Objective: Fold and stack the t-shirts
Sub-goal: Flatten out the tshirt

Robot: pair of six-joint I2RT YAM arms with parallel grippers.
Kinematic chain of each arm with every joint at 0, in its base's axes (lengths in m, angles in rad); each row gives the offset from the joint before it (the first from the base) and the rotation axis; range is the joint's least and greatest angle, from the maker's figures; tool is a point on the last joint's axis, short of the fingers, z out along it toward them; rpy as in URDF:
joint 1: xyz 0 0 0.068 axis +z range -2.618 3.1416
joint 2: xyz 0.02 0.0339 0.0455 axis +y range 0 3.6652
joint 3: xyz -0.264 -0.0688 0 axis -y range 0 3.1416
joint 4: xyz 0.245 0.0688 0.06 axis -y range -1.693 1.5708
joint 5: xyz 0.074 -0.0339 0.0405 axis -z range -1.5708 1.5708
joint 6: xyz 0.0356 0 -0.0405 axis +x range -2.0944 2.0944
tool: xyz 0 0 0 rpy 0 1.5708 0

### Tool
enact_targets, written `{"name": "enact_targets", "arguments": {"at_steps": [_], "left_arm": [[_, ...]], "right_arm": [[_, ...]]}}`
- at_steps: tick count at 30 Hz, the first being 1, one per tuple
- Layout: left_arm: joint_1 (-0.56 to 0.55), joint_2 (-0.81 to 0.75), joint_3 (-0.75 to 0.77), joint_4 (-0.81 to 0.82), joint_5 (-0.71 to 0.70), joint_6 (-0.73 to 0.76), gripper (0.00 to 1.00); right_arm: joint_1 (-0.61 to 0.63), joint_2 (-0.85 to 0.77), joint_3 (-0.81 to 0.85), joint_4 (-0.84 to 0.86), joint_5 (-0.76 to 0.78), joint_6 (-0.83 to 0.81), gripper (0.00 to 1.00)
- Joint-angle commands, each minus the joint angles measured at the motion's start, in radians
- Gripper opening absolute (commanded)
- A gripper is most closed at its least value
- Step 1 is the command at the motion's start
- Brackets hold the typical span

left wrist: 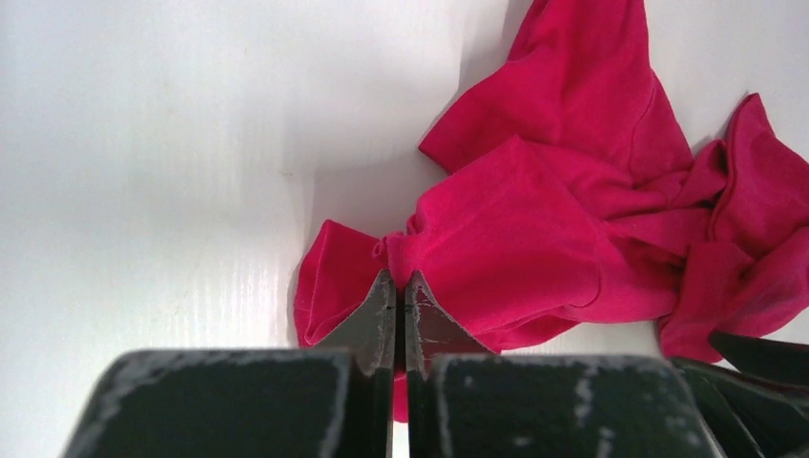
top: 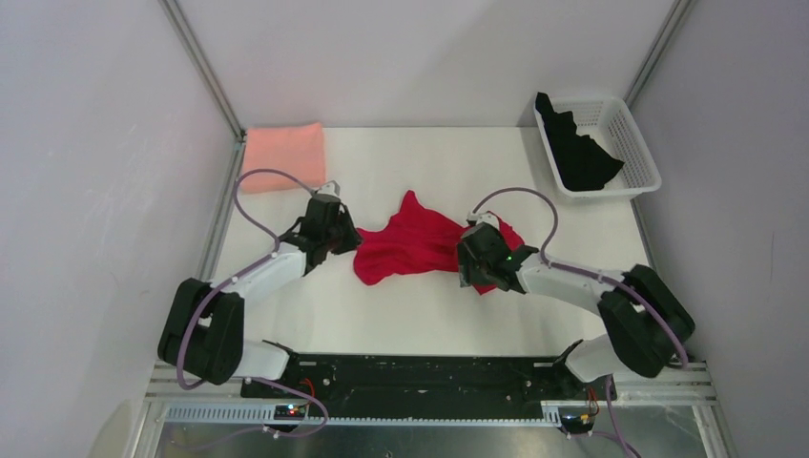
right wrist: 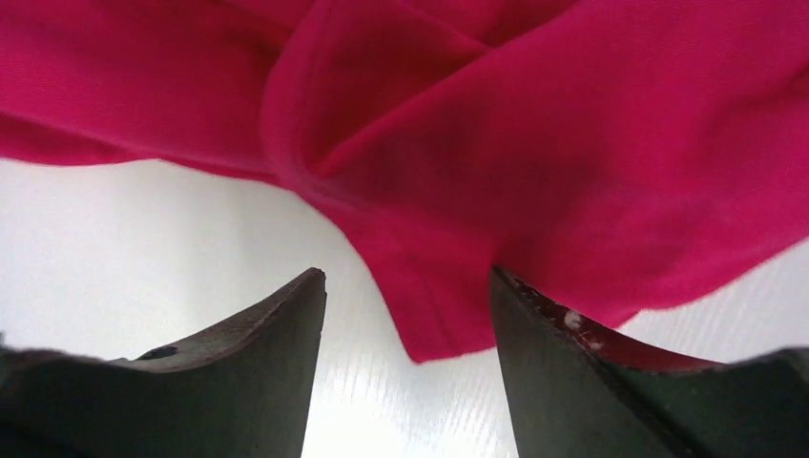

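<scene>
A bright red t-shirt (top: 415,243) lies crumpled in the middle of the white table. My left gripper (top: 345,239) is shut on its left edge; the left wrist view shows the jaws pinched together on a fold of the red t-shirt (left wrist: 496,239). My right gripper (top: 474,270) is at the shirt's right side, its jaws open with a corner of the red t-shirt (right wrist: 439,315) lying between the fingertips (right wrist: 534,315). A salmon-pink t-shirt (top: 282,156) lies folded at the back left. A black t-shirt (top: 578,153) hangs crumpled in the basket.
A white mesh basket (top: 637,143) stands at the back right corner. White walls with metal frame rails (top: 205,72) enclose the table on the left, back and right. The arm bases sit on a black rail (top: 420,377) at the near edge.
</scene>
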Motion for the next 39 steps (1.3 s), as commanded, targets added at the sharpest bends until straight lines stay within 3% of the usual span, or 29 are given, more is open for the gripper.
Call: {"name": "enact_targets", "arguments": {"at_steps": [1, 5, 7, 8, 10, 12, 19, 26, 30, 36, 39], "left_arm": [[-0.006, -0.066, -0.010, 0.028, -0.045, 0.015, 0.00], [-0.005, -0.073, -0.017, 0.028, -0.054, 0.013, 0.00], [-0.004, -0.078, -0.016, 0.028, -0.060, 0.016, 0.00], [-0.004, -0.081, -0.017, 0.028, -0.064, 0.017, 0.00], [-0.005, -0.092, -0.018, 0.024, -0.084, 0.020, 0.00], [-0.005, -0.107, -0.017, 0.017, -0.115, 0.023, 0.00], [-0.003, -0.187, 0.007, 0.000, -0.231, 0.055, 0.00], [0.001, -0.285, 0.084, -0.006, -0.330, 0.107, 0.00], [0.003, -0.381, 0.132, -0.007, -0.347, 0.135, 0.00], [0.002, -0.654, 0.200, -0.013, -0.406, 0.198, 0.00], [0.003, -0.785, 0.217, -0.018, -0.371, 0.211, 0.00]], "right_arm": [[0.002, 0.111, 0.046, 0.082, 0.043, 0.016, 0.63], [0.003, 0.166, 0.049, 0.060, 0.104, 0.039, 0.58], [0.001, 0.177, 0.049, 0.043, 0.133, 0.051, 0.50], [0.002, 0.176, 0.050, 0.028, 0.147, 0.059, 0.44], [0.002, 0.153, 0.050, -0.002, 0.197, 0.081, 0.15], [0.002, 0.108, 0.050, -0.031, 0.240, 0.098, 0.01], [-0.054, -0.153, 0.038, -0.059, 0.287, 0.081, 0.00], [-0.269, -0.500, 0.049, 0.025, 0.088, -0.015, 0.00], [-0.396, -0.612, 0.098, 0.029, -0.064, -0.026, 0.00], [-0.490, -0.702, 0.294, -0.054, -0.053, -0.060, 0.00], [-0.498, -0.770, 0.369, -0.084, -0.116, -0.102, 0.00]]}}
